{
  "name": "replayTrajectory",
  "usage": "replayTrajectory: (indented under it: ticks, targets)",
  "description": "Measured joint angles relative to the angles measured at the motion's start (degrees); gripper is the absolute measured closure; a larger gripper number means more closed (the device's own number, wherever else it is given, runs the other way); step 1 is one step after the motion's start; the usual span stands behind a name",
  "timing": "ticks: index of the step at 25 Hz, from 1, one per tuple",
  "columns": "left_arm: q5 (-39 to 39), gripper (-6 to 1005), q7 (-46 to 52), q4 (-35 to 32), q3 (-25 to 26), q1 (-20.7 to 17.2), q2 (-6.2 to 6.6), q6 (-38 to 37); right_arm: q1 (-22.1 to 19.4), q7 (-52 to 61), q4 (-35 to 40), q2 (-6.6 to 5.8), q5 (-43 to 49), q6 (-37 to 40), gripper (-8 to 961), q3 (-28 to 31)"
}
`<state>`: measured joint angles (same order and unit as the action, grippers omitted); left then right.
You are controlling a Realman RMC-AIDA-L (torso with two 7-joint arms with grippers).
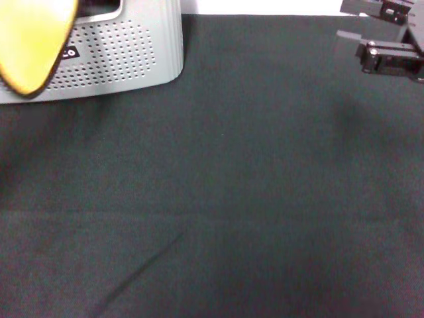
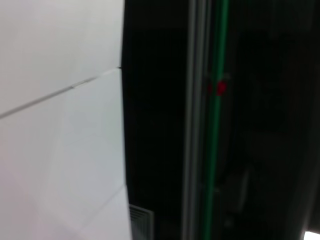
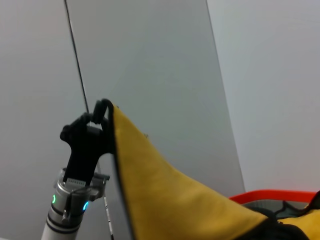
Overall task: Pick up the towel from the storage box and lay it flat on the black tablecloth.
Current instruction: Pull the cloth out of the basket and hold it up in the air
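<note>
Right wrist view | left claw [image 3: 102,117] gripping towel [image 3: 165,195] corner, cloth hanging below | advice: carrying clear of storage box [image 1: 126,56] before spreading | right claw [image 1: 371,56] state: open

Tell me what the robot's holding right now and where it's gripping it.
The left gripper holds the towel by a corner, lifted above the storage box. The right gripper holds nothing.

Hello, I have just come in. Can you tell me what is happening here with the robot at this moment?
The left pincer holds the towel by one corner, lifted above the storage box, yellow side showing. The rest of the cloth hangs down toward the box. The right pincer waits at the far right over the black tablecloth. Nothing has been laid on the tablecloth yet.
</note>
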<state>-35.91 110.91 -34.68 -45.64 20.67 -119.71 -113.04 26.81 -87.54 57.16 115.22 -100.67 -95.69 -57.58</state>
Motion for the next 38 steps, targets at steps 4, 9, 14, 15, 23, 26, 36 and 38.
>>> replayTrajectory:
  ticks: [4,9,14,15,23,26,36,38]
  targets:
    - [2.2,986,0.6,-1.9,-3.0,-0.4,0.01,0.0,0.0,0.0,-0.1,0.13,0.0,-0.6,83,-1.3]
    - [2.4,986,3.1,-3.6,-3.5,-0.1,0.0,-0.1,0.3,-0.1,0.2,0.18,0.0,-1.0,83,-4.5]
    - [5.1,985,6.2,-7.6,-7.0,-0.2,-0.03,-0.2,1.3,-0.5,0.0,0.4,-0.2,-1.2,83,-6.8]
    - [5.4,985,6.2,-7.8,-7.4,-0.2,-0.03,-0.2,1.5,-1.2,-0.1,0.64,-0.6,-1.2,83,-8.2]
    - [5.7,985,5.5,-7.9,-8.5,0.5,-0.07,0.1,3.7,-3.8,-0.2,0.91,-3.1,0.1,83,-14.5]
    - [5.7,985,4.7,-7.4,-9.3,0.8,-0.11,0.3,4.9,-5.3,-0.8,0.97,-4.3,0.8,83,-17.2]
    - [5.0,986,1.5,-0.8,-10.5,2.8,-0.18,0.6,7.3,-8.9,-0.7,0.97,-4.9,12.2,83,-28.8]
    - [4.6,986,1.1,0.3,-10.5,3.1,-0.17,0.6,6.9,-9.7,0.5,0.97,-4.8,15.8,83,-31.4]
